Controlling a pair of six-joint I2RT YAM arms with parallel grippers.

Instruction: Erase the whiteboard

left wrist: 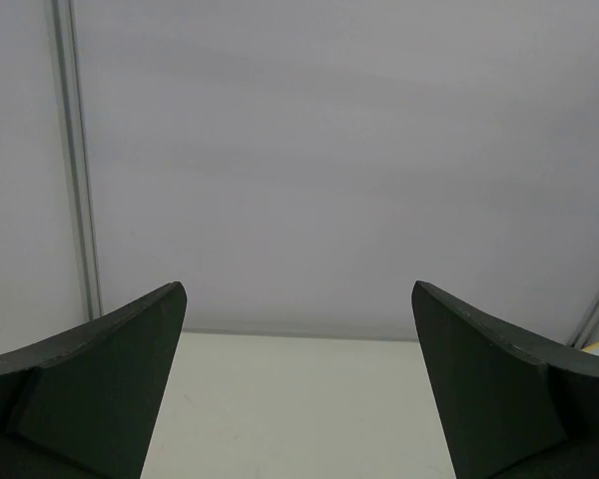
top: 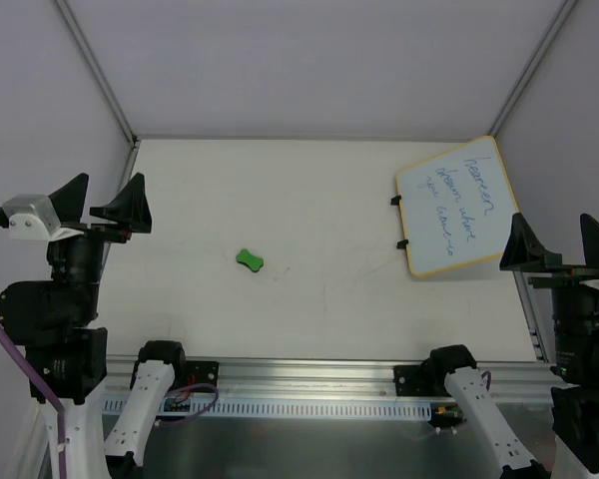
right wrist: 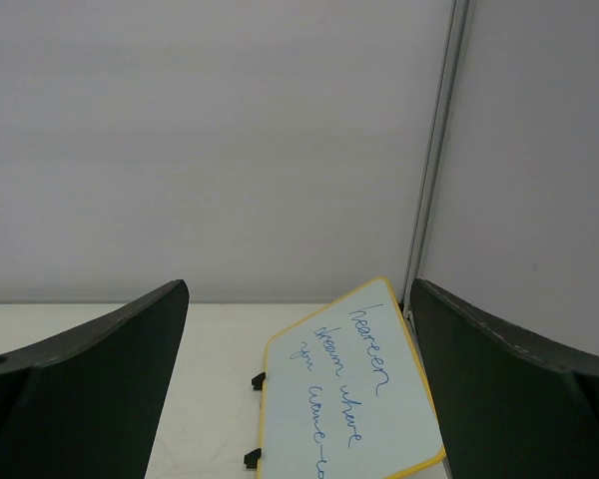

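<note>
— Dark fingers stand wide apart at the bottom of both wrist views. Is the left gripper released, with nothing between its jaws?

— Yes, and so is the right gripper: spread, empty, and raised at the right edge of the surface. Just beyond it lies the whiteboard.

— Where exactly?

— Flat in the far right corner, turned at an angle. Blue handwriting runs across it, and two black feet sit on the edge facing the middle.

— How will it handle?

— It looks thin, stiff and probably light, with a slick face. My guess is that it slides or pivots under a wipe unless something pins it. I'd press down on the yellow frame at a near corner, clear of the writing, rather than pinch it.

— And the wiping?

— That's for the green eraser, left of centre, well apart from the board and on the left gripper's side. It is small and waisted like a bone, so taking it across the narrow middle looks surest. It is likely light and easy to tip, so close on it squarely.
</note>
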